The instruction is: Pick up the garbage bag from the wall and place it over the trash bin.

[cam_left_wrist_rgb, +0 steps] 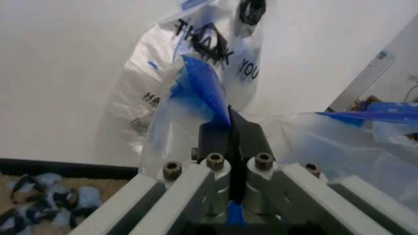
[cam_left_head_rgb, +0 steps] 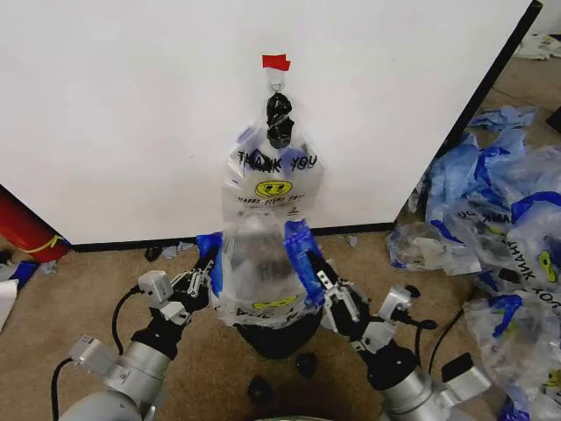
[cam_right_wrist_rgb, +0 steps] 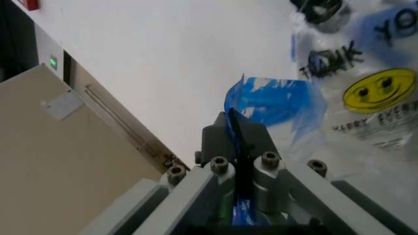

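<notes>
Both grippers, left (cam_left_head_rgb: 208,274) and right (cam_left_head_rgb: 317,279), pinch a blue handle each of the thin, crinkled clear bag (cam_left_head_rgb: 260,281), stretched over the round black mesh bin (cam_left_head_rgb: 279,336) below the flat white wall (cam_left_head_rgb: 131,114).

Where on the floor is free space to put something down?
Bare carpet lies below the wall, left of the left hand and the trash bin. Right of the right hand it is crowded by the bluish bag heap.
</notes>
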Available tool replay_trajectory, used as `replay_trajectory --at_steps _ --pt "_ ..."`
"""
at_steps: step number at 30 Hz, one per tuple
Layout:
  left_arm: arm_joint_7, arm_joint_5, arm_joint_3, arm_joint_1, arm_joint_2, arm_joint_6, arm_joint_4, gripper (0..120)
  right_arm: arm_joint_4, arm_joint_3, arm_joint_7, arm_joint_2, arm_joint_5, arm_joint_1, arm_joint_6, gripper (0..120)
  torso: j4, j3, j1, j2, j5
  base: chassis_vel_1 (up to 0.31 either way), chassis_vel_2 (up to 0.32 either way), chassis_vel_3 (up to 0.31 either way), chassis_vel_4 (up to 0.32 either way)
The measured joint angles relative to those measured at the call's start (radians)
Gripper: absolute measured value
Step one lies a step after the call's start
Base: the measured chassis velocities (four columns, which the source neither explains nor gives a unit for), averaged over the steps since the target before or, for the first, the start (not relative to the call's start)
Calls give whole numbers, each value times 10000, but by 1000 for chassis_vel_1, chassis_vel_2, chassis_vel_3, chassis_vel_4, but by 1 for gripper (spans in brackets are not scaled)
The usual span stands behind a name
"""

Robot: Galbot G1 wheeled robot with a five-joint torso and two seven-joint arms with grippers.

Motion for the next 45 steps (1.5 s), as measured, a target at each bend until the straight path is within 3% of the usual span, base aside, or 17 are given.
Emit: replay_trajectory --at_steps 10,21,35,45 --pt "-90 -47 -397 234 102 127 -204 0 -351 -1224 97 544 -14 1081 -170 0 0 0 0 0 0 0 0 0 0" --pt "-65 -31 -182 68 -14 235 13 0 -1335 -1422 1 1172 -6 1121 130 0 0 0 0 0 2 0 0 0 0" --pt "-67 17 236 -177 -74 258 263 0 -1542 -427 -47 853 170 129 523 0 -1 -1 0 -2 1 0 0 0 0" --pt "-591 -277 1308 -468 -34 555 242 0 -1290 855 7 431 257 -1164 584 0 0 -1 0 -2 1 0 0 0 0"
